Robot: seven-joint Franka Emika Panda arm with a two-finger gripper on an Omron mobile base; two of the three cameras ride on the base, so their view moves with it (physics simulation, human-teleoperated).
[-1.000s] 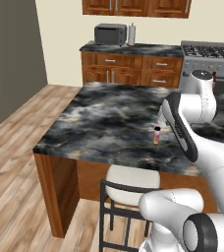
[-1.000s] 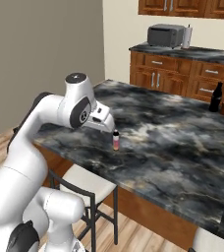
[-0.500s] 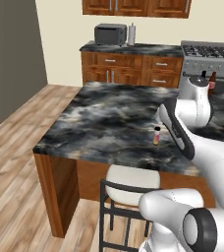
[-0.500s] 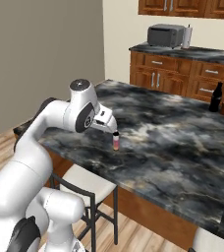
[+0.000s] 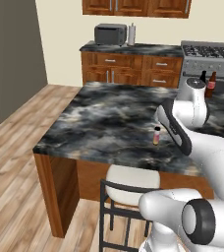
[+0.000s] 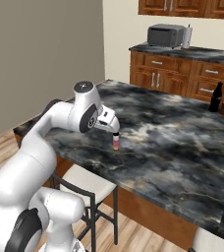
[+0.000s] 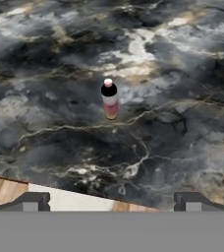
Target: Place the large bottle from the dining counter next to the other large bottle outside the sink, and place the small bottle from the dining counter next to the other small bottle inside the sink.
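While the small bottle (image 5: 156,136) stands upright on the marbled bench (image 5: 104,113) near its front edge in the left base view, the arm comes down beside it. From the right base view, the hand (image 6: 115,131) hangs just above the bottle (image 6: 116,142). From the hand view, the fingers (image 7: 29,202) stand wide apart, gripping nothing, the bottle (image 7: 109,99) ahead.

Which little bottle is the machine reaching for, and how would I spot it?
Find the big marbled island counter. Near its front edge, above the stool, stands a tiny pinkish bottle with a dark neck, alone. The two bottles at the far side are much taller.
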